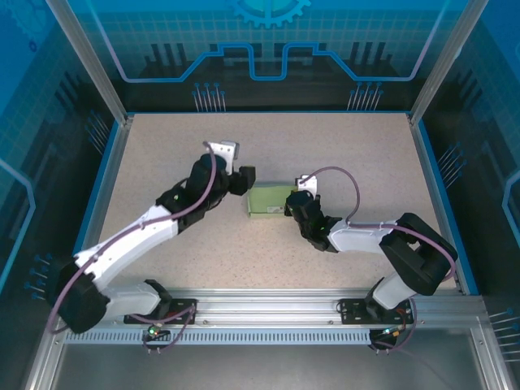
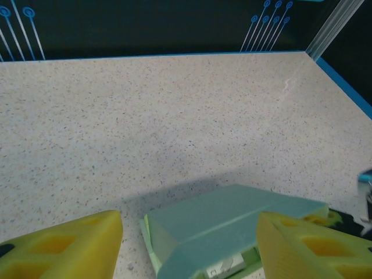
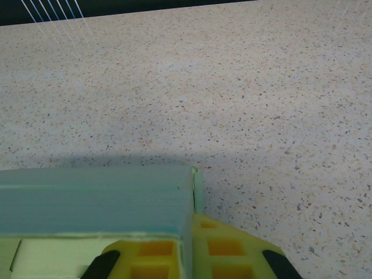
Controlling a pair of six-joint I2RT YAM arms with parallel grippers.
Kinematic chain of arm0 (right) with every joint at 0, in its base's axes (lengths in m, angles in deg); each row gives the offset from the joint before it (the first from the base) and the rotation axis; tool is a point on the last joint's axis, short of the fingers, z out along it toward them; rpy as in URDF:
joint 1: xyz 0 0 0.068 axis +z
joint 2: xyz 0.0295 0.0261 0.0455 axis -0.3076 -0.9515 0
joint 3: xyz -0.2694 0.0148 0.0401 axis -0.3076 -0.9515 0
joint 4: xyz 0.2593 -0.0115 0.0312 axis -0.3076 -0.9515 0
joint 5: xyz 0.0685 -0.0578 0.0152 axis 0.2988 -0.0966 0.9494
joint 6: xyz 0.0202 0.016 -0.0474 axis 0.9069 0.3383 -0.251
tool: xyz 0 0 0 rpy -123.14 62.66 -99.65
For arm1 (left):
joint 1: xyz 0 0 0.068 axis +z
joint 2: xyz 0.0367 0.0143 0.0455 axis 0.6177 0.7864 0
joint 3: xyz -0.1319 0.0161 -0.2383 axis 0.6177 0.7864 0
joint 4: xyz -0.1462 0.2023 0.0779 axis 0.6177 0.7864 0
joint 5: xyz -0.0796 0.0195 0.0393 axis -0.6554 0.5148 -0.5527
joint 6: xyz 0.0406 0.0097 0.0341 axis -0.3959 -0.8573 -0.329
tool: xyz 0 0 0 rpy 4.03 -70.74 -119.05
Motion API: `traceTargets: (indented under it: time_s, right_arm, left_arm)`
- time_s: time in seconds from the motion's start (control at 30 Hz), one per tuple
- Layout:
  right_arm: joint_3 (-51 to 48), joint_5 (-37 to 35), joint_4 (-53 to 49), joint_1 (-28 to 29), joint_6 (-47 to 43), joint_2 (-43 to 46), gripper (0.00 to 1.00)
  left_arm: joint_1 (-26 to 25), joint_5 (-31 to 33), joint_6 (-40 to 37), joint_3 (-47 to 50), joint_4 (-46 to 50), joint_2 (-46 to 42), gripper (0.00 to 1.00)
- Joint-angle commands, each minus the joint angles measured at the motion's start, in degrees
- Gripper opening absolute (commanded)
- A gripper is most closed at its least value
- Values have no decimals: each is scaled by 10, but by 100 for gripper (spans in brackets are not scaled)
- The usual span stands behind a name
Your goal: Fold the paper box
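Now, paper box (image 1: 270, 200): middle of the worktop (image 1: 162, 146), between both jaws.
Left jaws: released, raised clear of the box.
Right jaws: clenched on a box wall.
Progress: body looks folded; one end apparently still unclosed.

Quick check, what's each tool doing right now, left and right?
Left tool: open, raised clear of the paper box, not clamped on it.
Right tool: shut on an edge of the paper box.
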Motion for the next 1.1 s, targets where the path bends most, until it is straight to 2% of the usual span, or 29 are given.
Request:
traceTargets:
  time_s: [0.0,0.23,0.4,0.73,1.07]
  right_arm:
    - [10,-12,-15,12,-3,-5,0]
    - [8,-13,-12,12,-5,-6,0]
    - [11,-13,-10,12,-8,-9,0]
    - [17,-13,-14,11,-24,-9,2]
    - [-2,-11,-29,18,-22,3,19]
  left_arm:
    - [19,-78,-3,-72,79,72,64]
    - [25,-124,-46,-212,152,230,63]
    - [24,-163,-60,-245,173,294,59]
    - [3,-170,-63,-193,147,301,57]
    - [-21,-143,-49,-133,98,300,56]
